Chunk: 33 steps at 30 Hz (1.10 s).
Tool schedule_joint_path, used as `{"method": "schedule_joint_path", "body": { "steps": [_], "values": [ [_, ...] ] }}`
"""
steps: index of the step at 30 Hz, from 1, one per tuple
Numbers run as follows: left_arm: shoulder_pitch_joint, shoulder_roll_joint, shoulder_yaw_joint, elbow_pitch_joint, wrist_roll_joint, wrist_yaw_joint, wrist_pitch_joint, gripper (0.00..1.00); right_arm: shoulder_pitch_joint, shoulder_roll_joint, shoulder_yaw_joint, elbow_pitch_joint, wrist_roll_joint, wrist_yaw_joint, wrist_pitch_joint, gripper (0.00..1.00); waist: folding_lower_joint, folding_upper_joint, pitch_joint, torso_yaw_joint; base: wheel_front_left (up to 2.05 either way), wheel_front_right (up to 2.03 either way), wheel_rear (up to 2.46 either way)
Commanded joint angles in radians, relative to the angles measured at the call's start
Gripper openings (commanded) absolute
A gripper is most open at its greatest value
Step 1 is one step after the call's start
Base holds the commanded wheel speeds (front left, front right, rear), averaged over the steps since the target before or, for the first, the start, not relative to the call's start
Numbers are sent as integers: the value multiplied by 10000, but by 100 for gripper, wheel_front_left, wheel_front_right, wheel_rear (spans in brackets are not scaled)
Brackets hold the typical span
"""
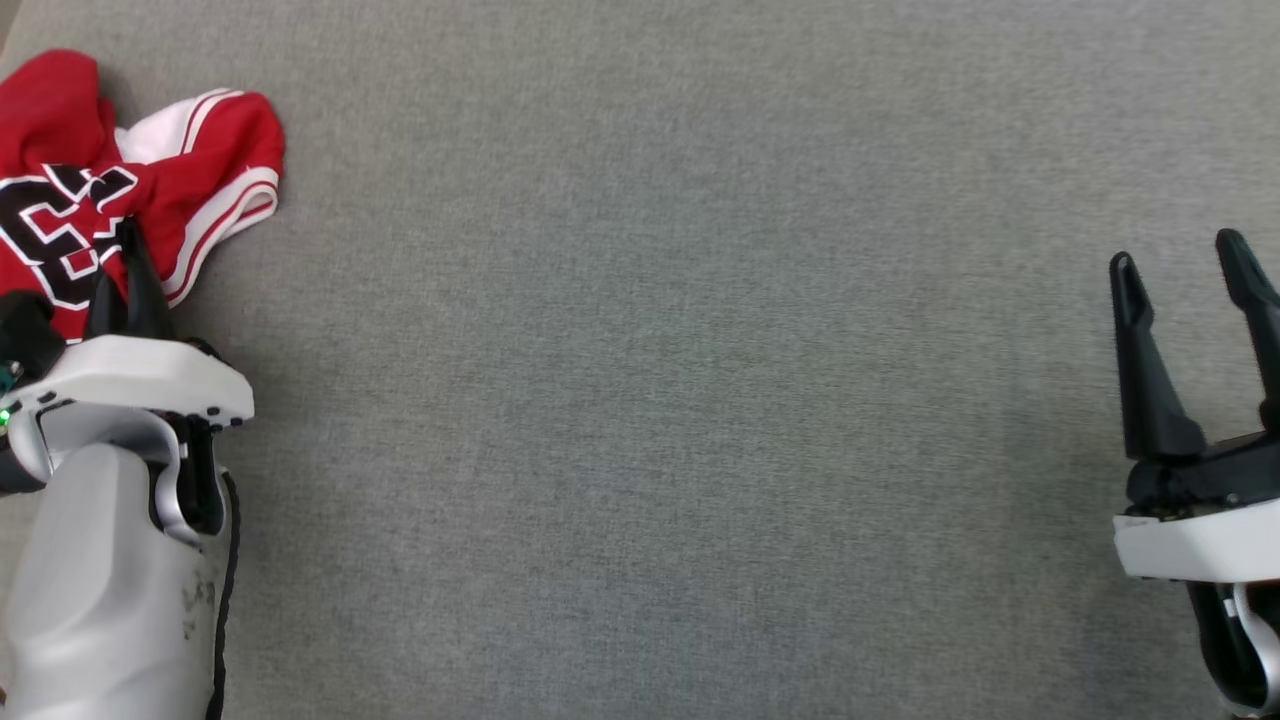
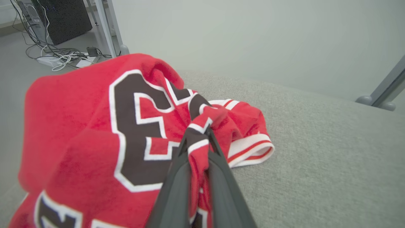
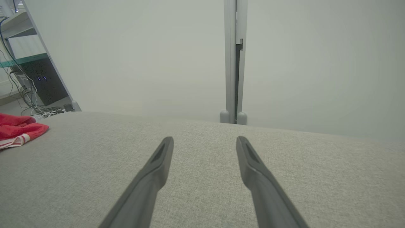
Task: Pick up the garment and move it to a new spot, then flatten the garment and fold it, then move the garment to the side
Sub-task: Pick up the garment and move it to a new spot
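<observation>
The jaws of the left gripper (image 2: 196,136) are pressed together on a raised fold of the red garment (image 2: 85,126), which is bunched at the grey table's (image 1: 650,350) far left edge. No long axis can be told in the heap; its striped hem (image 1: 235,215) is turned toward the table's middle. Bare surface is seen across the table's middle. Over the table, well in from its right edge, the right gripper (image 1: 1175,250) is held low, jaws spread, pointed forward.
</observation>
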Motion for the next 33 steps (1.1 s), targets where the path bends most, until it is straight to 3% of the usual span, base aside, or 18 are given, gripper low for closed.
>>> {"method": "schedule_joint_path", "body": {
  "steps": [1,10,20,27,33],
  "values": [
    [164,-10,84,-308,163,-22,-12,0,-19,34,16,89,55,0,-149,100,0,0,-326,-280,0,0,0],
    [2750,-762,-12,-3845,1346,-217,-13,0,541,569,337,1100,164,0,-884,100,0,0,-1746,-1236,0,0,0],
    [4944,-1133,-1962,-6508,1586,-368,788,0,1347,713,545,1343,155,0,-770,100,0,0,-2791,-2430,0,0,0],
    [4528,-1212,-3641,-6747,1541,-683,1369,0,1332,677,718,1195,247,0,-664,100,0,0,-2598,-3609,0,0,0],
    [3085,-1218,-4823,-5542,1555,-773,1403,0,1053,836,744,1297,397,0,-903,100,0,0,-1967,-4468,0,0,0]
  ]
}}
